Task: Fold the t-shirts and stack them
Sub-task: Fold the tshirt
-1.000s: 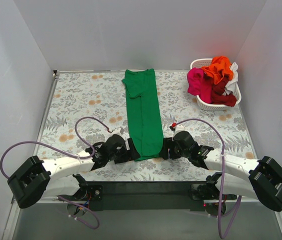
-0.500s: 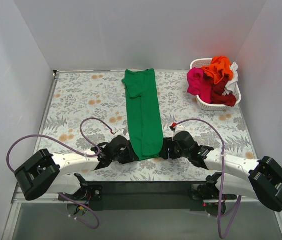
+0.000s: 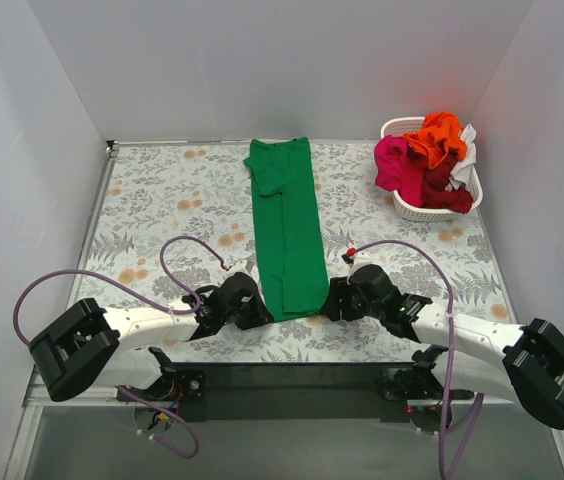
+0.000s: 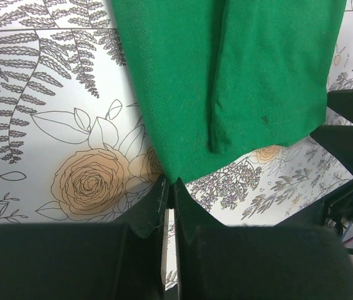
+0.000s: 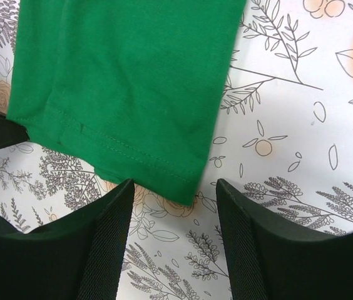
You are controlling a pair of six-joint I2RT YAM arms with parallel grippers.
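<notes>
Top: green t-shirt point(image 3: 287, 235) lies as a long strip mid-worktop point(image 3: 162, 190). Left wrist: left gripper point(image 4: 169, 187) jaws pinched shut on its near hem corner. Right wrist: right gripper point(image 5: 175, 206) jaws open astride the other corner, holding nothing; limp, light cloth, so grip the corners.

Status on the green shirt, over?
Left gripper shut on green t-shirt near corner. Right gripper open, straddling the other near corner. Basket far right, apart from it.
</notes>
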